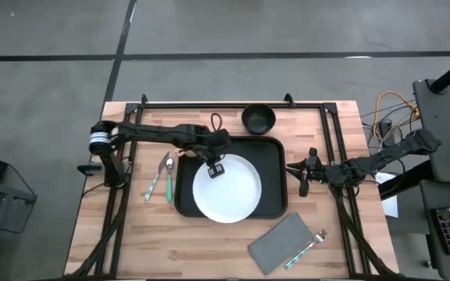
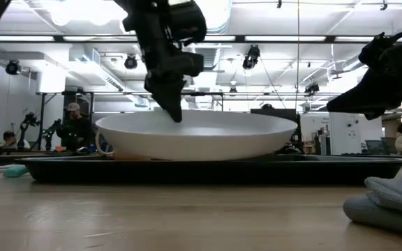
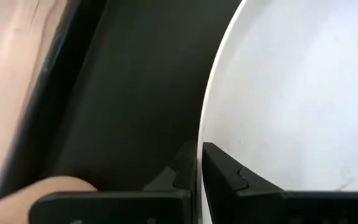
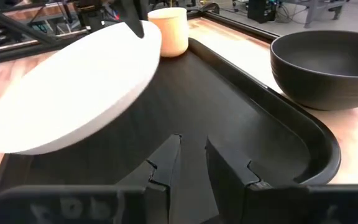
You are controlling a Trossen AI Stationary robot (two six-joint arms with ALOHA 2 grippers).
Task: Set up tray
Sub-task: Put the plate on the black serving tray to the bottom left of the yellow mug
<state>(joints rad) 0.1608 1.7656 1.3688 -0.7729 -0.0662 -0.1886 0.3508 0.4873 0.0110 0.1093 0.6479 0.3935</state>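
Hiding part of the white plate (image 1: 226, 189) rim, the left gripper (image 1: 214, 168) pinches that rim with nearly closed fingers. The plate is held above the black tray (image 1: 276, 176) at table centre. The right gripper (image 1: 300, 178), fingers slightly parted, hovers empty beside the tray's edge.

Two dark, slender six-joint arms are seen from above. The left arm (image 1: 158, 134) is built of black segments, and a silver-grey ribbed cylindrical joint (image 1: 98, 139) is carried at its base end. A thin black cable loop (image 1: 216, 122) is visible beside its wrist. The left gripper (image 3: 199, 177) is formed of two matte black fingers with stepped, notched inner edges. The right arm (image 1: 389, 154) is likewise black and angular. The right gripper (image 4: 191, 167) is made of two dark fingers with the same stepped notches, mounted on a flat black crossbar (image 4: 166, 202).
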